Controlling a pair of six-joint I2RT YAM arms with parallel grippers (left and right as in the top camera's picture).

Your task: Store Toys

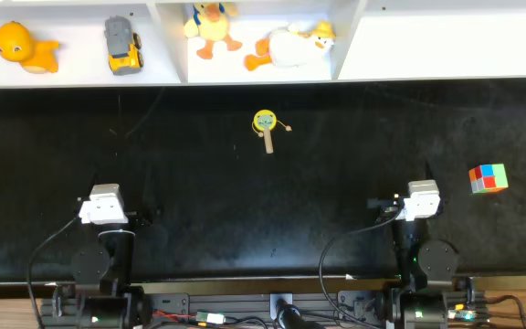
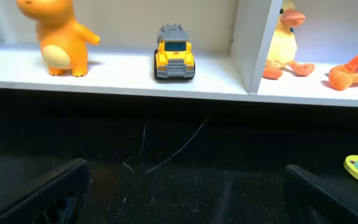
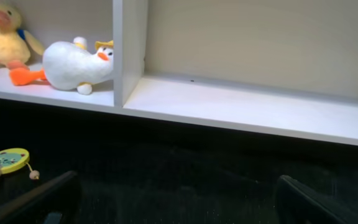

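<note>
I see a black worktop, faint pale scratches across it; cables bundled along its near edge, over a wooden strip.

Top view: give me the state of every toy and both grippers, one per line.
Orange figure: upright, shelved, left compartment.
Yellow truck: on wheels, shelved beside it.
Yellow duck plush: sitting, middle compartment.
White goose plush: lying down, middle compartment.
Drum rattle: flat on table, unstored.
Colour cube: on table, unstored.
Left gripper: open, empty.
Right gripper: open, empty.
</note>
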